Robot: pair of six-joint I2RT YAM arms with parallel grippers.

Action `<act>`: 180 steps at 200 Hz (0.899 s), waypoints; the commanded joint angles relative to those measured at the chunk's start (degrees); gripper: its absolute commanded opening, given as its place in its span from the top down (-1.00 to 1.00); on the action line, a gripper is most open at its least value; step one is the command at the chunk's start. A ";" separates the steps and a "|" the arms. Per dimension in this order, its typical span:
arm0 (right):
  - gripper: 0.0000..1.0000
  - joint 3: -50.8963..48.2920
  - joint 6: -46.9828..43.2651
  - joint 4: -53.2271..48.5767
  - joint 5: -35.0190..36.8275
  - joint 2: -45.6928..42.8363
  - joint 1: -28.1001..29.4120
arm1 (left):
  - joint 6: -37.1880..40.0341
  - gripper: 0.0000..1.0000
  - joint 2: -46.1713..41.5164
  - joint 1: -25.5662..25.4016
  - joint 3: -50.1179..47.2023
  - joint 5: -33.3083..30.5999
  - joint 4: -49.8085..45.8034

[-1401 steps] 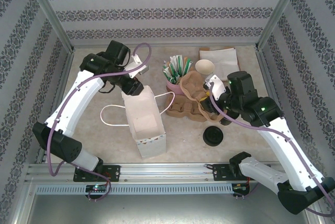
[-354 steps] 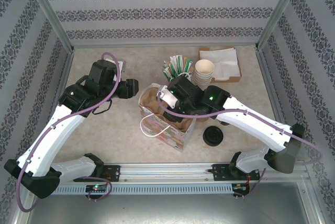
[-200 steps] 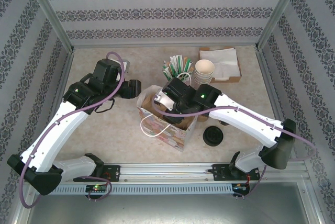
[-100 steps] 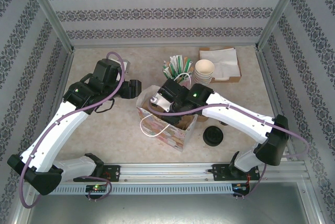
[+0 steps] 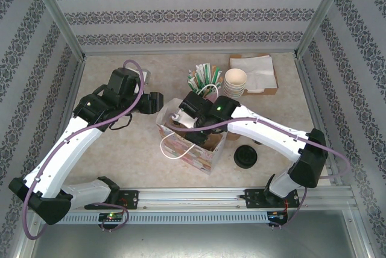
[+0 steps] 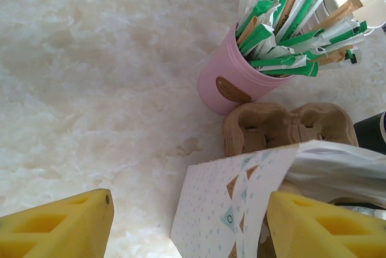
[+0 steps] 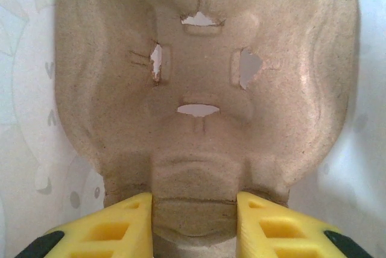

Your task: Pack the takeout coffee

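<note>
We see right gripper (image 7: 194,204) down inside bag (image 5: 192,149), jaws closed on the edge of a pulp carrier (image 7: 199,89). Left gripper (image 6: 188,201) hovers above and left of bag, jaws wide apart, clamping nothing. Loose black lid lies on table (image 5: 139,155) near bag's right side, apart from both grippers.

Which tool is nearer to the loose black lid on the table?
Right. The right tool is inside the paper bag, shut on a cardboard carrier; the lid lies right of the bag. The left tool is open, left of the bag.
</note>
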 commanded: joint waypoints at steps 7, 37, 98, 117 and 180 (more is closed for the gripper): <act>0.32 -0.70 -0.74 -0.19 -2.07 0.91 -0.72 | 0.33 -0.37 0.30 -0.78 -0.54 0.74 0.30; 0.33 -1.32 -0.76 -0.19 -2.32 1.95 -1.16 | 0.03 -0.37 0.32 -0.74 -0.70 1.07 0.29; 0.33 -3.12 -1.02 1.48 -3.26 2.91 -2.05 | -0.03 -0.37 0.39 -0.75 -0.87 1.32 0.32; 0.33 -3.35 -1.17 1.46 -3.15 3.77 -2.35 | -0.14 -0.37 0.39 -0.76 -0.91 1.39 0.29; 0.33 -3.30 -2.27 1.70 -5.01 7.28 -3.19 | -0.15 -0.37 0.04 -0.76 -1.50 0.96 0.47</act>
